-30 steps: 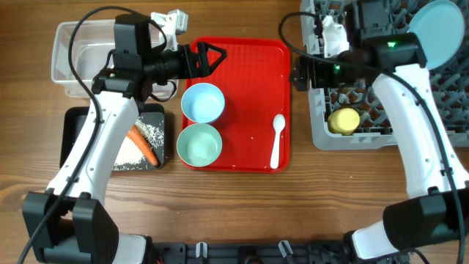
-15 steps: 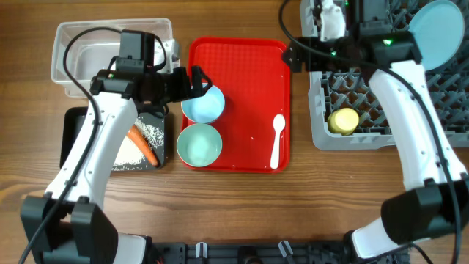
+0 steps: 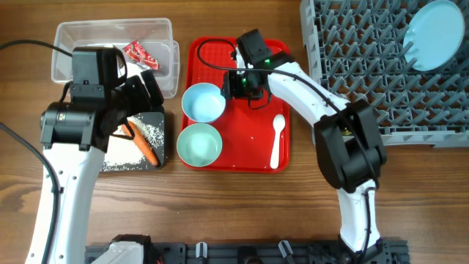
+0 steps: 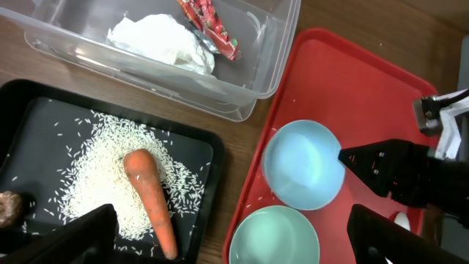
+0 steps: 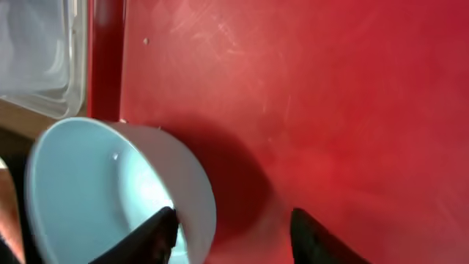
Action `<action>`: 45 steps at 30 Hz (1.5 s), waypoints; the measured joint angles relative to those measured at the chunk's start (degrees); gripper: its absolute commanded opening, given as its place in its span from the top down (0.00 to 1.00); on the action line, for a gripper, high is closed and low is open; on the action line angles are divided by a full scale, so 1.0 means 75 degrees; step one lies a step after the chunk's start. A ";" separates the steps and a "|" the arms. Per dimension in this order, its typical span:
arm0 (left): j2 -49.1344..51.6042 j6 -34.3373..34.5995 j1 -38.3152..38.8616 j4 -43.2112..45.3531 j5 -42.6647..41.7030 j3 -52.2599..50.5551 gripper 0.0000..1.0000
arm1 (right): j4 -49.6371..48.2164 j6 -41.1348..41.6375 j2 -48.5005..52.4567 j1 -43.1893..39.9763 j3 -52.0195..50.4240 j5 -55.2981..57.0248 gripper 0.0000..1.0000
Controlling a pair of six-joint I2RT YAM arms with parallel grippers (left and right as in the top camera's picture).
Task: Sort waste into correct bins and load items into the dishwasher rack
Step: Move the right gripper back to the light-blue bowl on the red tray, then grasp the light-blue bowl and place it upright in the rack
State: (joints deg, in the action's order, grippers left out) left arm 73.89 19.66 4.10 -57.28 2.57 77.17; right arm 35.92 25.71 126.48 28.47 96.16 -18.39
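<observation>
From my end this looks like a robotics lab bench staged as a kitchen: a plain wooden table (image 3: 242, 205), a black mounting rail (image 3: 242, 253) along its edge, and a dishwasher rack (image 3: 366, 59) standing loose on top.

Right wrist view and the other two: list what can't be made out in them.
Right wrist: the blue bowl is cut off by the bottom edge; whether the right end effector touches it is unclear.
Overhead: the left arm hides the napkin in the clear tub.
Left wrist: the brown scrap is cut off by the left edge.
</observation>
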 measured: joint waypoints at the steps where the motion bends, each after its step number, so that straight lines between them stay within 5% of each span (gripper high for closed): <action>1: 0.0032 0.0000 0.0000 0.0000 0.0023 0.0000 0.00 | -0.0009 0.0006 0.0050 0.0050 0.0000 0.0032 0.81; 5: 0.0064 0.0000 0.0000 0.0000 0.0029 0.0000 0.00 | -0.0052 -0.0023 0.0166 0.0184 -0.0003 0.0067 0.96; 13: 0.0064 0.0000 0.0000 -0.0006 0.0079 0.0000 0.00 | 0.0178 -0.0449 -0.0236 -0.0274 -0.0023 0.0737 0.96; 16: 0.0064 0.0000 0.0000 -0.0015 0.0082 0.0000 0.00 | 0.0595 -0.0898 -0.1941 -0.0947 -0.0041 0.2495 0.96; 21: 0.0064 0.0000 0.0000 -0.0023 0.0082 0.0000 0.00 | 0.0329 -0.1661 -0.4176 -0.2250 0.0122 0.7755 0.96; 28: 0.0064 0.0000 0.0000 -0.0029 0.0079 0.0000 0.00 | -0.1638 -0.3474 -0.2550 -0.3617 0.0079 1.0911 0.96; 36: 0.0064 0.0003 0.0000 -0.0023 0.0082 0.0000 0.00 | -0.4689 -0.6586 -0.0968 -0.3765 0.0038 1.1229 0.96; 45: 0.0064 0.0003 0.0000 -0.0023 0.0082 0.0000 0.00 | -0.4905 -0.6959 -0.0373 -0.3716 0.0038 1.0780 0.96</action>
State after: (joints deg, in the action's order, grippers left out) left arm 74.37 19.68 4.10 -57.45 3.18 77.17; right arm -0.86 -26.48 123.68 0.60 96.44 62.46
